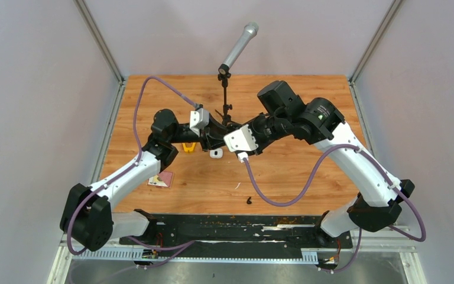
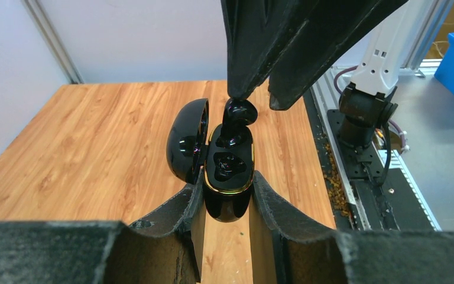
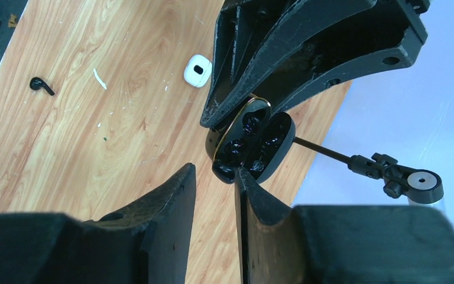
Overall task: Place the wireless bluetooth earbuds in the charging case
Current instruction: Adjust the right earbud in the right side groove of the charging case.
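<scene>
My left gripper [image 2: 227, 189] is shut on a black charging case [image 2: 229, 177] and holds it above the table, with its lid [image 2: 186, 142] swung open to the left. A black earbud [image 2: 237, 115] stands partly in the case's far slot; the near slot looks empty. My right gripper [image 2: 255, 102] hangs right above it, jaws apart, one fingertip touching the earbud. In the right wrist view the open case [image 3: 254, 139] sits just past my right gripper [image 3: 216, 171]. A second black earbud [image 3: 41, 86] and a small white case [image 3: 99, 78] lie on the table.
A white case [image 1: 216, 153] sits on the wooden table [image 1: 284, 177] under the grippers. A yellow object [image 1: 188, 147] lies by the left arm and a pink card [image 1: 161, 179] nearer the front left. A microphone stand [image 1: 227, 89] rises at the back centre.
</scene>
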Action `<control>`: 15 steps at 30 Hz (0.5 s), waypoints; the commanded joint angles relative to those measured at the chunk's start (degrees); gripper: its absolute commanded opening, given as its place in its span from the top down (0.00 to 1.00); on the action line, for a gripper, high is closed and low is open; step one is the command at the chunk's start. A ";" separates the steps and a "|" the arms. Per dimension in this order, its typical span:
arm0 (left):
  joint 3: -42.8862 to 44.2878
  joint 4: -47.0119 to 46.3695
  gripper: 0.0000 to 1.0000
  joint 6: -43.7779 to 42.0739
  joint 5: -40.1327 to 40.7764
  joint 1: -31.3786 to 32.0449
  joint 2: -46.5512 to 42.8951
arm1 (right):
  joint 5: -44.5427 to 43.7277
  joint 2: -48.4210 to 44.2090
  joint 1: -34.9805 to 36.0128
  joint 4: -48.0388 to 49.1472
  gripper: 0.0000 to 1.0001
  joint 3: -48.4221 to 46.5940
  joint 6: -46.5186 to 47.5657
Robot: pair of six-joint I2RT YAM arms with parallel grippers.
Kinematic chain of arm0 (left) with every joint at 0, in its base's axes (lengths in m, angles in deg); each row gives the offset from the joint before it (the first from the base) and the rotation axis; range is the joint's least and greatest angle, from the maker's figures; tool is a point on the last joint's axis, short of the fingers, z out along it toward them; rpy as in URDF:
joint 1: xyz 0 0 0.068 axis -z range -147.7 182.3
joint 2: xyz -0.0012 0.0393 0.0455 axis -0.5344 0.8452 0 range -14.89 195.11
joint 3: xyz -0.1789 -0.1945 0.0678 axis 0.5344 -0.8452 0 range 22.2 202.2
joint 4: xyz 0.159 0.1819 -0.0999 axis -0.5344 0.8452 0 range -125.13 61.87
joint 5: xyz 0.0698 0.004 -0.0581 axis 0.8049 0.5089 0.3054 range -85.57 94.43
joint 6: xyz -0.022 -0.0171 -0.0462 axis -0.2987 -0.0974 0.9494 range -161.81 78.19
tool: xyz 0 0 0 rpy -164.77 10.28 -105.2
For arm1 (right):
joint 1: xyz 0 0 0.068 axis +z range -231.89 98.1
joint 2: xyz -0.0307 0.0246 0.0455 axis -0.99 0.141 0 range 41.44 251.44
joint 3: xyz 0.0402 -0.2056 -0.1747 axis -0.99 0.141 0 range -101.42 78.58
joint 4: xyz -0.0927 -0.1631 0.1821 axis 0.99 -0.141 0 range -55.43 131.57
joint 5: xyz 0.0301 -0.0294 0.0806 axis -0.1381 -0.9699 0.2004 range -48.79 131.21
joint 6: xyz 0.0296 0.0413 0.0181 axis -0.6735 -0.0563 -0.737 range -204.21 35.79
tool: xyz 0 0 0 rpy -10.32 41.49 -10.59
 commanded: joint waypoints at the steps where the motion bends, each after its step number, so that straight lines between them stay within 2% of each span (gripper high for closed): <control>1: 0.57 -0.67 1.00 -1.67 -1.06 -0.12 -2.23 | -0.34 -0.72 0.09 2.16 0.69 0.26 1.84; 8: 0.65 -0.35 1.00 -2.49 -1.44 0.58 -2.11 | -1.45 -0.98 0.09 3.69 0.70 1.98 2.83; 15: 0.87 -0.21 1.00 -3.07 -1.64 0.58 -1.89 | -1.79 -1.15 0.09 4.76 0.76 3.18 3.23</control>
